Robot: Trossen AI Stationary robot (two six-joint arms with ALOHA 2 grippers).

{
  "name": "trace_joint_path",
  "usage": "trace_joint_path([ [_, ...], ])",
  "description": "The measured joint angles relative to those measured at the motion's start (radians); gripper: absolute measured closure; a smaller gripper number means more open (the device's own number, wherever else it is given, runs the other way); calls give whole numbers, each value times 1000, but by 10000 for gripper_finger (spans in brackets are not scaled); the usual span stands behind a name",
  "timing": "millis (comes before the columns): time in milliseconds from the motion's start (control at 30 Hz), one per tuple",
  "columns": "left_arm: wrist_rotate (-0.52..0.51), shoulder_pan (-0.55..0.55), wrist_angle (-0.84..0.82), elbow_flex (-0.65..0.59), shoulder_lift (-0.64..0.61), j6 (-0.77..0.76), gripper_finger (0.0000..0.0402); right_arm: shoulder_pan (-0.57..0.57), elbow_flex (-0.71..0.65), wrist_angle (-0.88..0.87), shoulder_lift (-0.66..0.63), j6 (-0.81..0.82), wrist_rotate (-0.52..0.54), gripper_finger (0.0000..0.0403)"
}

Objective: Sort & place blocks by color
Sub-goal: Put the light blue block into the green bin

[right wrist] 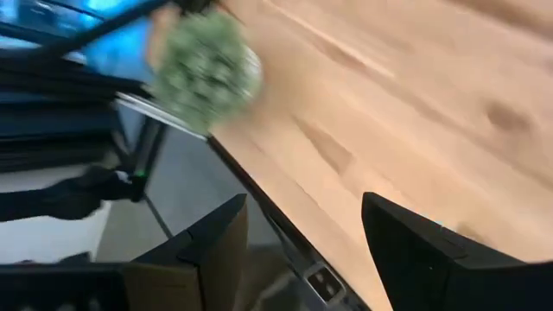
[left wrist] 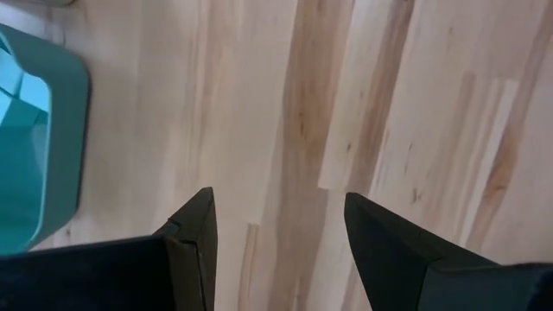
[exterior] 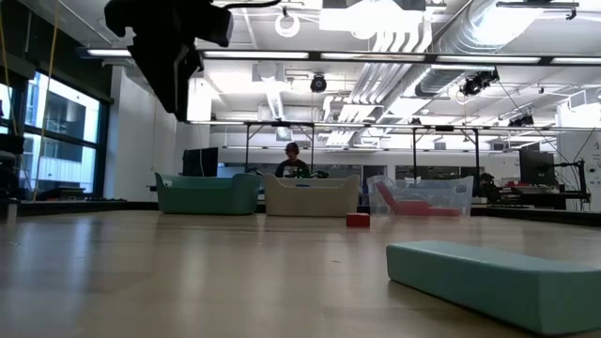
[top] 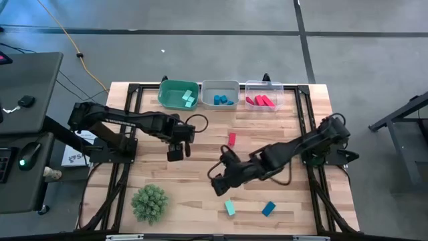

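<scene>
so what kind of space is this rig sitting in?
Looks like a robotics lab or open workshop. The low view shows exposed ceiling ducts and strip lights, a person seated at monitors behind the bins, and more equipment benches. The high view shows a wooden table on bare concrete floor.

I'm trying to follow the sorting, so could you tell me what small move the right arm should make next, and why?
Probably lower the open right gripper onto the teal block just beside it. Three blocks are still loose on the table: that one, a blue block and a red block. The teal one lies nearest this gripper. The left gripper is open and empty below the green bin.
</scene>
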Motion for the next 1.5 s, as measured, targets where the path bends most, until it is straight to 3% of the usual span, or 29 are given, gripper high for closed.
trace_joint_path([
  [200, 0, 26, 1, 0, 0, 34, 227, 12, 0, -74, 78, 98, -88, 187],
  [933, -1, 36, 5, 0, 0, 97, 227, 144, 0, -134, 293, 348, -84, 187],
  [1500, -2, 36, 8, 0, 0, 115, 227, 146, 0, -80, 398, 349, -139, 187],
])
